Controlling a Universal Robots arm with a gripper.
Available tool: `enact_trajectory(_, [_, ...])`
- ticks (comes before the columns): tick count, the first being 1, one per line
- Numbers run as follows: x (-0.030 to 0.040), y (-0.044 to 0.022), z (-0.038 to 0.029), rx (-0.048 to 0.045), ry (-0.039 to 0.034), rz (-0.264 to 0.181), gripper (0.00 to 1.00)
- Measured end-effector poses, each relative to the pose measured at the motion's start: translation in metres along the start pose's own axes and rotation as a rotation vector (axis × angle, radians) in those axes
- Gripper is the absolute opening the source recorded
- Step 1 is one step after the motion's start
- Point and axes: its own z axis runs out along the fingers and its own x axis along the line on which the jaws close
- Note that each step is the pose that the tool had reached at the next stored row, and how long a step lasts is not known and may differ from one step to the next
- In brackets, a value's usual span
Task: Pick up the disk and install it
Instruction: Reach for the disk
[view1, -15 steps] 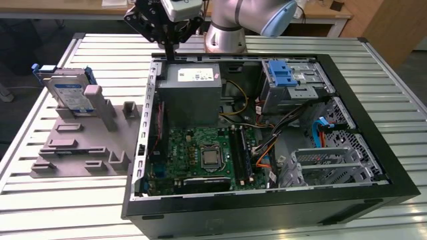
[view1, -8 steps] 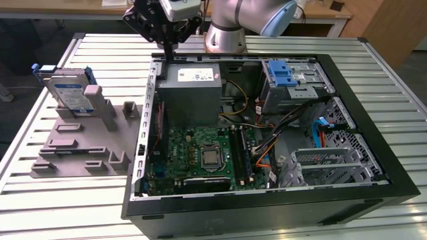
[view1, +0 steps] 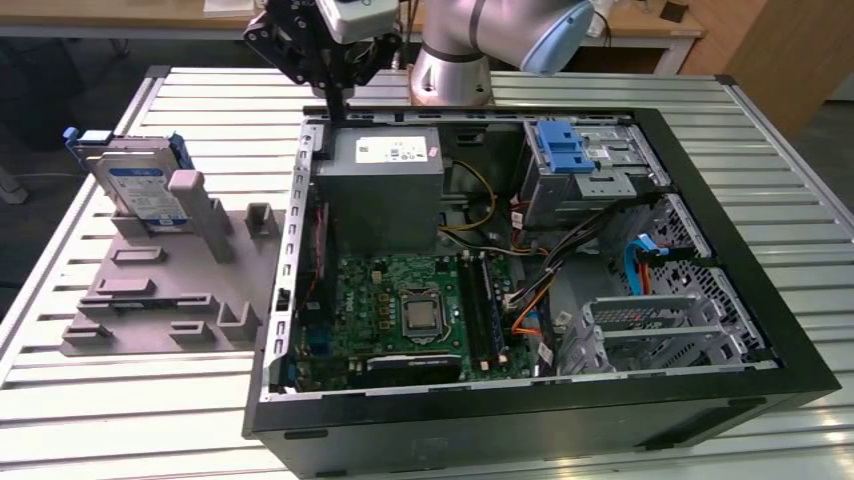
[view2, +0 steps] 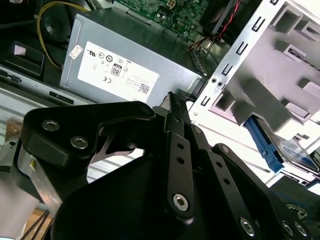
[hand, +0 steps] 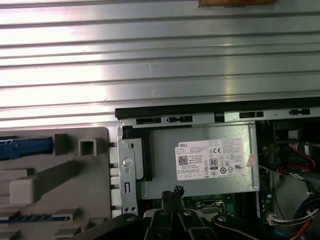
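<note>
As I look across the slatted metal table (view1: 747, 110), the open computer case (view1: 534, 425) takes up most of it, lying on its side with the motherboard facing up. Just beside the case, on the exterior view's left, sits a grey moulded fixture (view1: 147, 290). Inside the case, at the corner nearest that fixture, is the grey power supply (view1: 380, 200) with its white sticker, which I can also see in both wrist views. The disk (view1: 140, 190) stands on edge in the far end of the fixture, outside the case, label showing and blue bracket around it. In the second wrist view I catch its blue edge (view2: 262, 142) past the fixture's posts. My pincer (view1: 334, 115) hangs above the case rim by the power supply, well apart from the disk. Its fingers are pressed together with nothing between them, and the tips (hand: 178, 191) point down at the supply's edge.
</note>
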Motion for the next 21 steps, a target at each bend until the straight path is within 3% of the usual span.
enact_trajectory(21, [0.0034,0.0008,0.0004,0.0,0.0,0.0,0.11])
